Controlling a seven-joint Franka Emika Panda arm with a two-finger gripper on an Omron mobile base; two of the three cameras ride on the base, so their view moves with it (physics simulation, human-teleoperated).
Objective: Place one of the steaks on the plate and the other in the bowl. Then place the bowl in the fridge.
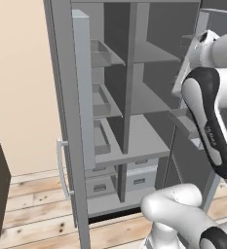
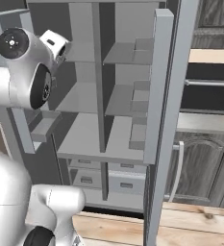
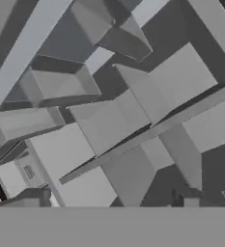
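fridge [image 1: 134, 141] stands open ahead of the arm, both doors swung wide, grey shelves and door racks bare as far as seen. gripper [image 3: 181, 198] empty with jaws spread wide, tips at the hand view's bottom edge, looking obliquely into the shelves. bowl, plate and steaks can't be placed, so which way they lie from the hand is unknown.

Open grey fridge [image 1: 134, 121], bare shelves
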